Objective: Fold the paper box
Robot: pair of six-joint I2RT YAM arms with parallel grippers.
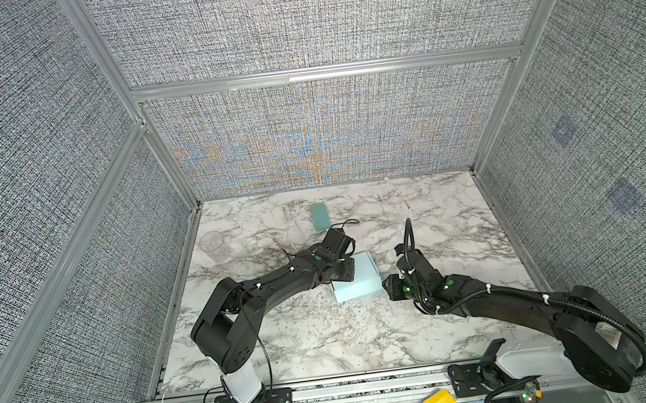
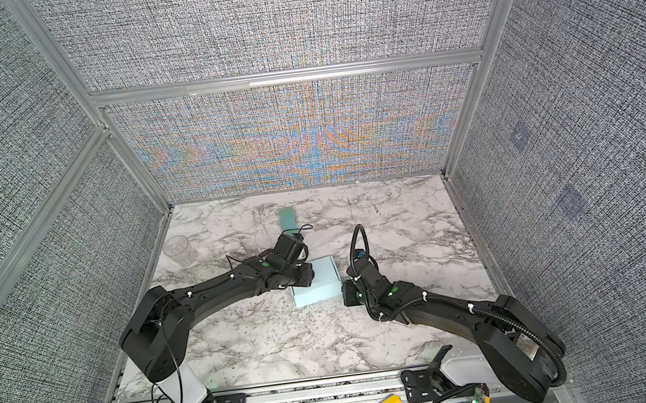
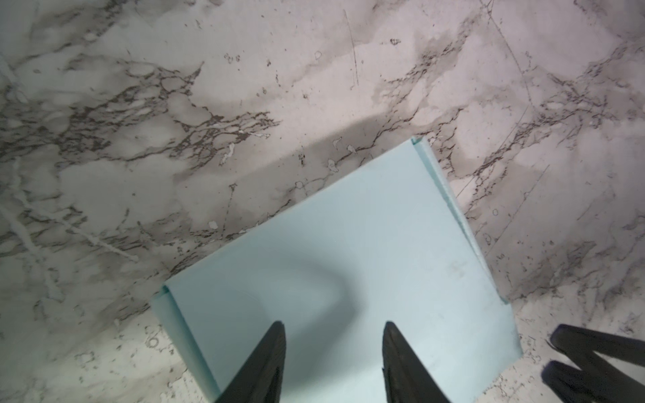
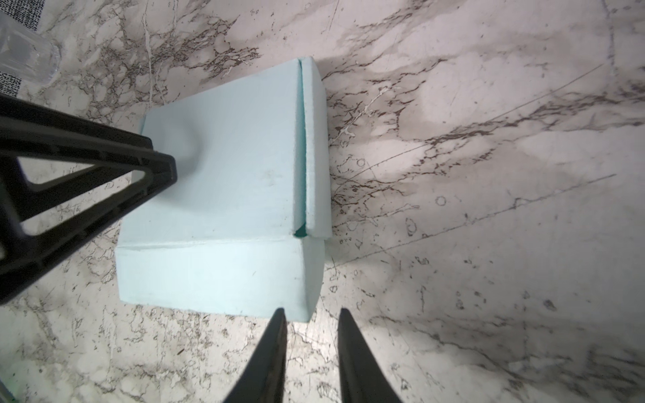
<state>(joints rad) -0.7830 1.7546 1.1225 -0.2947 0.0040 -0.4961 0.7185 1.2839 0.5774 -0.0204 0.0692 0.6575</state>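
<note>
Left gripper: jaws half apart, gripping nothing, tips just above the lid of the paper box; the box stands closed at mid-table, one side flap gaping; judged light, thin-walled, easily dented; take hold along creased edges; right gripper: jaws narrow, empty, just beside a box corner.
</note>
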